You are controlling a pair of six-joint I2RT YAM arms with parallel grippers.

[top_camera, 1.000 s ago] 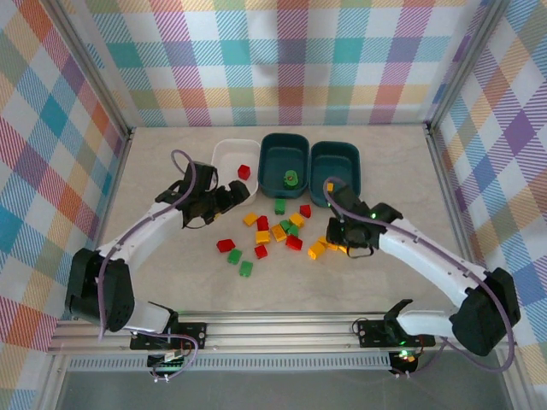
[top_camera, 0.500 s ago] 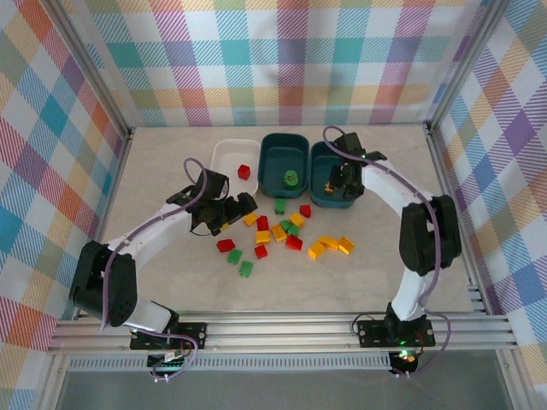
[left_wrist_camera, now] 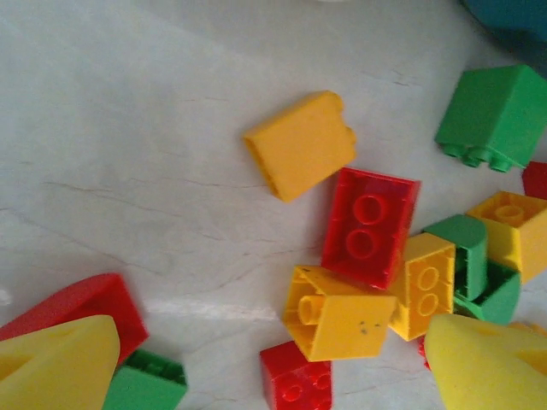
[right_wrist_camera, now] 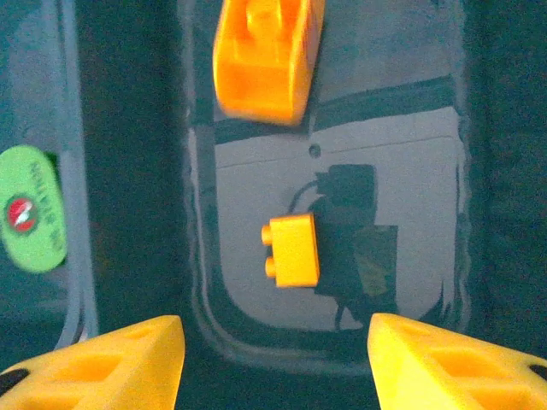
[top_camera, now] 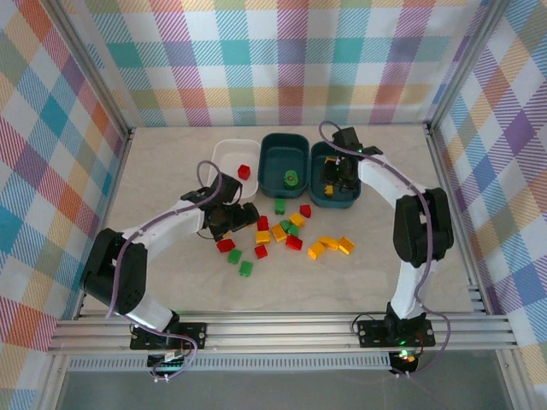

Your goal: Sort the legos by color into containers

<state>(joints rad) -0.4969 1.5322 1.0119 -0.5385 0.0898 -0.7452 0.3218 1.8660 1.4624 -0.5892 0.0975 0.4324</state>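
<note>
The right gripper point(right_wrist_camera: 273, 363) hung over the right teal tub point(top_camera: 350, 202), its yellow fingers point(right_wrist_camera: 94, 367) spread apart with nothing between them. On that tub's glossy dark floor lay a small orange brick point(right_wrist_camera: 293, 249), its studs toward the left of the wrist view. A larger orange brick point(right_wrist_camera: 261, 55) was near the far wall. The middle teal tub point(top_camera: 272, 147) held a green piece point(top_camera: 291, 178) with a round red and white mark. The white tub point(top_camera: 222, 152) held a single red brick point(top_camera: 244, 172).

The left gripper point(left_wrist_camera: 273, 367) was likewise spread wide and empty, low over the loose bricks point(top_camera: 282, 229) on the pale table point(top_camera: 162, 171). There a ringed red brick point(left_wrist_camera: 369, 226) touched a yellow brick point(left_wrist_camera: 342, 320). A smooth orange brick point(left_wrist_camera: 299, 143) lay just beside it, and a green brick point(left_wrist_camera: 491, 115) lay farther off. A few yellow-orange bricks point(top_camera: 331, 246) lay apart, right of the heap.
</note>
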